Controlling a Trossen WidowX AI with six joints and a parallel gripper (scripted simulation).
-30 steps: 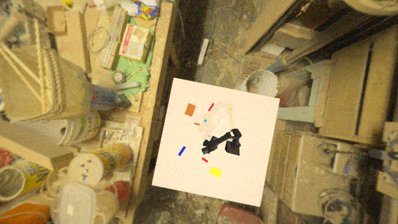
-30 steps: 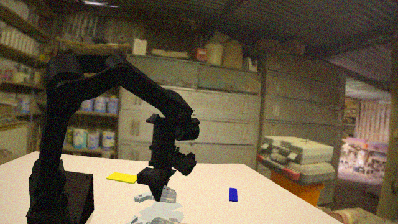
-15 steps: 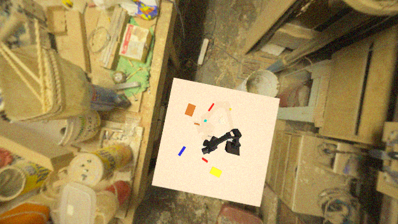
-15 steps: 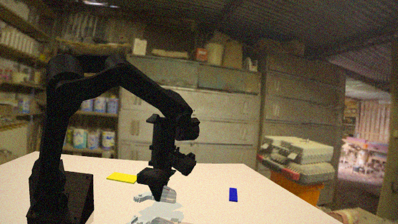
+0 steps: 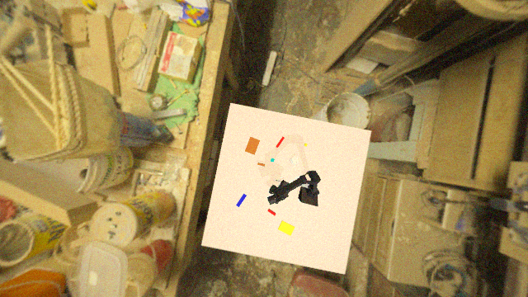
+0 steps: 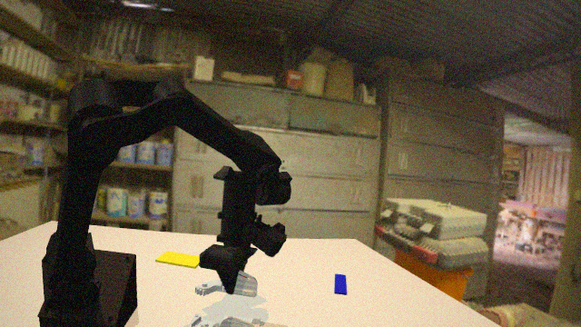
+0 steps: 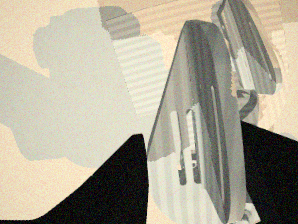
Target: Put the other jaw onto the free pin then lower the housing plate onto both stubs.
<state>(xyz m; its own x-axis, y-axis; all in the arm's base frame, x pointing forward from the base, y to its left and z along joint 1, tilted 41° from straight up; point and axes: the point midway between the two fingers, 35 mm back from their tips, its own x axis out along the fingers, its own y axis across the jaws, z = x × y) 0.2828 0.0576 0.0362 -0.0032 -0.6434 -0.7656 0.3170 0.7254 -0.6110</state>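
Our hand point(image 6: 233, 288) point(image 7: 186, 137) has 1 grey slotted metal jaw point(image 6: 247, 284) point(image 7: 200, 120) gripped, so meshing and the housing plate probably still remain.

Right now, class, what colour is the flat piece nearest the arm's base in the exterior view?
Yellow.

Ribbed, glossy grey jaw point(image 6: 248, 285) point(image 7: 200, 120), metal-looking.

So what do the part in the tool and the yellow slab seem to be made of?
Held gray part: probably smooth metal, semi-gloss, going by its gray tone and streaked light and dark bands; gray plastic is possible.

Yellow slab: perhaps painted or plastic, matte, given its flat, even color without highlights.
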